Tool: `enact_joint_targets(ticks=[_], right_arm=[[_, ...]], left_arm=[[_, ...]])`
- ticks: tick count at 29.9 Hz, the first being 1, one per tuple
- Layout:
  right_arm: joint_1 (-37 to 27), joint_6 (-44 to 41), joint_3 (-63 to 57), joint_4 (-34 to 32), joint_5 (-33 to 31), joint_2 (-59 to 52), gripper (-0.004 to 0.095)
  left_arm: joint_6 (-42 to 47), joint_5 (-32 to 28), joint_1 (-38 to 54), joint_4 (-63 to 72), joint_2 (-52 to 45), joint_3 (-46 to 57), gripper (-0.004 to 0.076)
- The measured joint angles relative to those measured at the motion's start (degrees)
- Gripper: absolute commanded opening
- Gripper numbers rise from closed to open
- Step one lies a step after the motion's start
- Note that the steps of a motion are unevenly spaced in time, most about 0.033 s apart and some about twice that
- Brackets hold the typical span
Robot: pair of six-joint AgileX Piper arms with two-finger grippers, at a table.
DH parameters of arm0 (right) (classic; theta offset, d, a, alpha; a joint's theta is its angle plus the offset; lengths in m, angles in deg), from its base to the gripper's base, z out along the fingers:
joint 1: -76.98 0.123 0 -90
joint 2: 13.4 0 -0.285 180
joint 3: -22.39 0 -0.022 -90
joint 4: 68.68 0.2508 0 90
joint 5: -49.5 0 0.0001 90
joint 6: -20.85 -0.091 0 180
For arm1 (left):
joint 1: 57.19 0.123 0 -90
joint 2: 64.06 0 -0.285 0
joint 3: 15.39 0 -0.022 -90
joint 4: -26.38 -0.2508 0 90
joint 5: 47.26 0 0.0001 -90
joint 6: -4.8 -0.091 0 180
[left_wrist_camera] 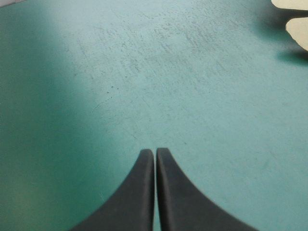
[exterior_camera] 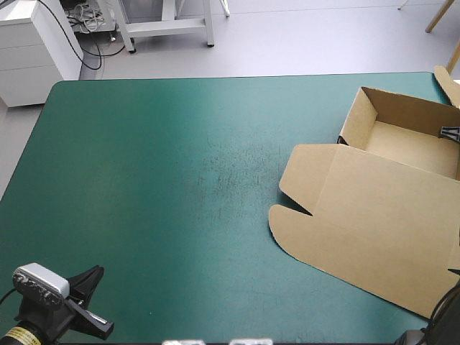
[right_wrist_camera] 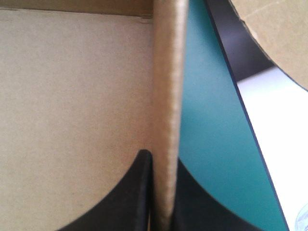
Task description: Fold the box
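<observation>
- The box (exterior_camera: 374, 208) lies at the right side of the teal-green cover (exterior_camera: 158, 180). Its open tray (exterior_camera: 410, 140) sits toward the far right corner, and its lid (exterior_camera: 366, 230) lies flat toward the near edge.
- Our right gripper (right_wrist_camera: 161, 155) has its jaws all but closed on a tray wall (right_wrist_camera: 167, 86) close to the table's edge. One black finger is inside over the tray floor and the other is outside over the cover.
- Our left gripper (left_wrist_camera: 155, 151) hangs over bare cover by the near left corner, well apart from the box, with its jaws pressed together on nothing.
- We judge the main risk to be that only one arm holds the board and nothing pins the lid or floor. A pull or lift would likely drag the whole light box across the smooth cover instead of bending a crease.
- The tray sits close to the table's edge, so an outward push could carry it over.
- The pinch is on a thin upright sheet. A twist of the wrist could buckle the wall away from its score line, or the wall could slip free.
- The board is plain, matt and brown, thin but stiff. The held wall's top edge looks faintly ribbed.
- The walls stand straight, while the lid has rounded corners and a notched tab (exterior_camera: 295, 205) on its left side.
- The cover is smooth, with scuffing near its middle.
- A curved brown flap (right_wrist_camera: 269, 29) shows beyond the held wall. We cannot tell whether it belongs to the box.
</observation>
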Motion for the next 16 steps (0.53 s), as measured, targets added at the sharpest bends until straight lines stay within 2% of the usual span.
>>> enact_joint_targets(ticks=[4, 6, 12, 16], right_arm=[[0.0, 1.3, 0.0, 0.0, 0.0, 0.0, 0.05], [0.0, 1.6, 0.0, 0.0, 0.0, -0.3, 0.0579], [0.0, 1.5, 0.0, 0.4, -0.1, -5.4, 0.0587], [0.6, 1.5, 0.0, 2.9, -0.3, -11.7, 0.0485]], left_arm=[[0.0, 0.0, 0.0, 0.0, 0.0, 0.0, -0.0008], [0.0, -0.1, 0.0, 0.0, 0.0, 0.0, -0.0008], [0.0, -0.1, 0.0, 0.0, 0.0, 0.0, -0.0008], [0.0, -0.1, 0.0, 0.0, 0.0, 0.0, -0.0008]])
